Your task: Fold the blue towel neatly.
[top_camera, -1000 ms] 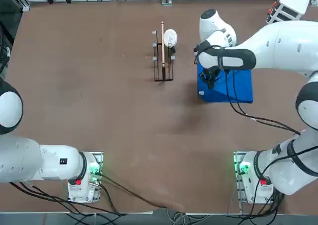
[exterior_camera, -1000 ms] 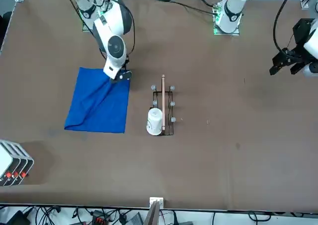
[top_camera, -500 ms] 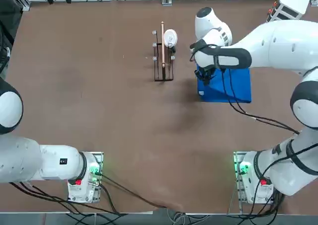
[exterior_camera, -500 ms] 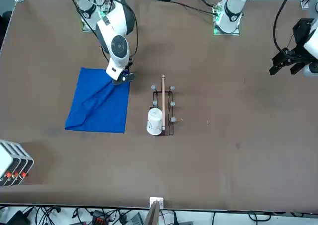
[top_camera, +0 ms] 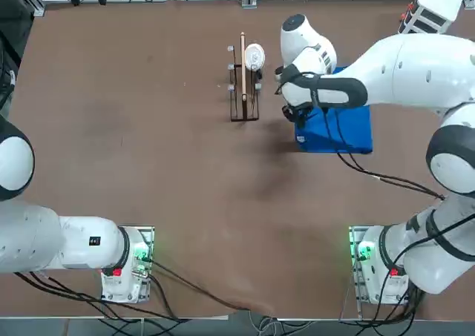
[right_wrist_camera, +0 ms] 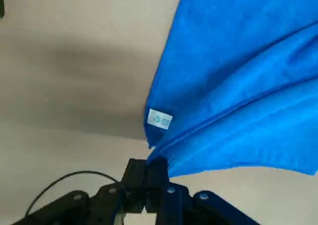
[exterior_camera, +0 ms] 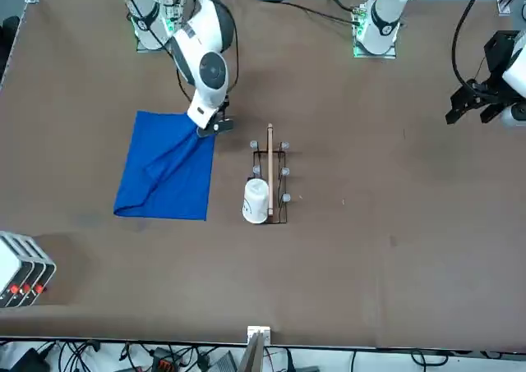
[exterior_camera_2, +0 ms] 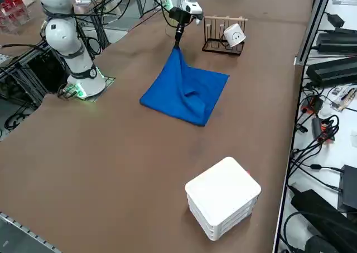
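On the brown counter (exterior_camera: 370, 224), edged with cables, the right gripper (exterior_camera: 215, 126), left of centre in the front view, has its fingers (right_wrist_camera: 149, 178) pinched on a lifted corner of the bright royal-blue rectangular cloth towel (exterior_camera: 167, 171), which trails lengthwise toward the lower left, its white tag (right_wrist_camera: 159, 119) beside the grip.

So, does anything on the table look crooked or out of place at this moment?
Only the blue towel. One corner is pinched in the shut fingers of the right gripper and lifted off the table, so the cloth rises in a wrinkled ridge instead of lying flat. The mug hangs tilted on the wire rack, which looks normal.
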`<state>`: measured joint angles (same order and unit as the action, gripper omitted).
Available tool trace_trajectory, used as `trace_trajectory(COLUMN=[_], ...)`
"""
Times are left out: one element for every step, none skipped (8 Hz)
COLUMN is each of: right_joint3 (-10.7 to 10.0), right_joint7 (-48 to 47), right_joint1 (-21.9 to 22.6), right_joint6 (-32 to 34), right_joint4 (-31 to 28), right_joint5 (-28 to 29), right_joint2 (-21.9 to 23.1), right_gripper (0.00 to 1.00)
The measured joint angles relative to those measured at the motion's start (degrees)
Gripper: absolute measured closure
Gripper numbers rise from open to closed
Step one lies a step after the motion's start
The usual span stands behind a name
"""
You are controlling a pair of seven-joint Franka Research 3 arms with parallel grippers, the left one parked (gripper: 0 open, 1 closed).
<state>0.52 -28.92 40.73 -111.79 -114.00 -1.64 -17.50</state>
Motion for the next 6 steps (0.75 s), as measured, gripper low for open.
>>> trace_trajectory(right_joint3=[0.00,0.00,-0.01,-0.04,-0.05,-0.07], right_joint7=[-1.11,-2.03,-2.37,-2.48,-2.51,-2.53], right_joint1=[0.47,0.93,1.24,1.40,1.44,1.44], right_joint6=[0.00,-0.01,0.00,0.00,0.00,0.00], right_joint4=[0.75,1.19,1.39,1.53,1.62,1.67], right_joint5=[0.00,-0.04,-0.08,-0.10,-0.10,-0.11], right_joint2=[-1.21,-2.51,-3.69,-4.64,-5.27,-5.64], right_gripper=[0.98,0.98,0.98,0.97,0.96,0.94])
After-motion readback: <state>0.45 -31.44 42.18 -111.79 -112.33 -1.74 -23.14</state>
